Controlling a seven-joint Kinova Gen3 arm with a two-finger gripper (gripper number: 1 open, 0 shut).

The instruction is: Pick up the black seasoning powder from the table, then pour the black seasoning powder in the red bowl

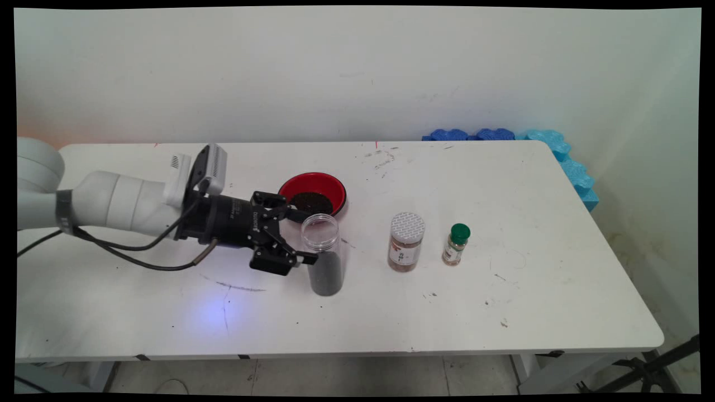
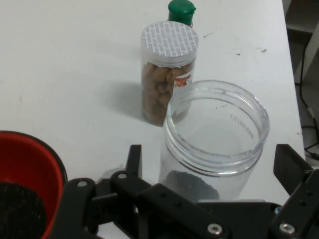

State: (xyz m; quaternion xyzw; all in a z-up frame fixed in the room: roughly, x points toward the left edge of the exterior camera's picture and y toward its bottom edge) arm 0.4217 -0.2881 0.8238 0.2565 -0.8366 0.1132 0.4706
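Reaching in low from the left across the white bench (image 1: 558,268): gripper (image 1: 306,237) slanting down, jaws spread wide and holding nothing. Straddling a clear lidless jar (image 1: 323,262) that stands upright with dark granules filling its lower part. One finger (image 2: 133,159) just beside the jar's wall, the other (image 2: 291,167) a little off it on the opposite side; no contact to be made out in the hand view.

Just behind the gripper and the jar, a red bowl (image 1: 332,187) with a dark heap inside, close to the upper finger but apart from it.

Further right, well clear of the open jar: a shorter jar with a silver patterned lid (image 1: 406,243), brown pieces inside, upright. Near it, on its right, a small green-capped bottle (image 1: 457,244), also upright. Past the bench's far right corner, blue foam pieces (image 1: 558,151) along the wall.
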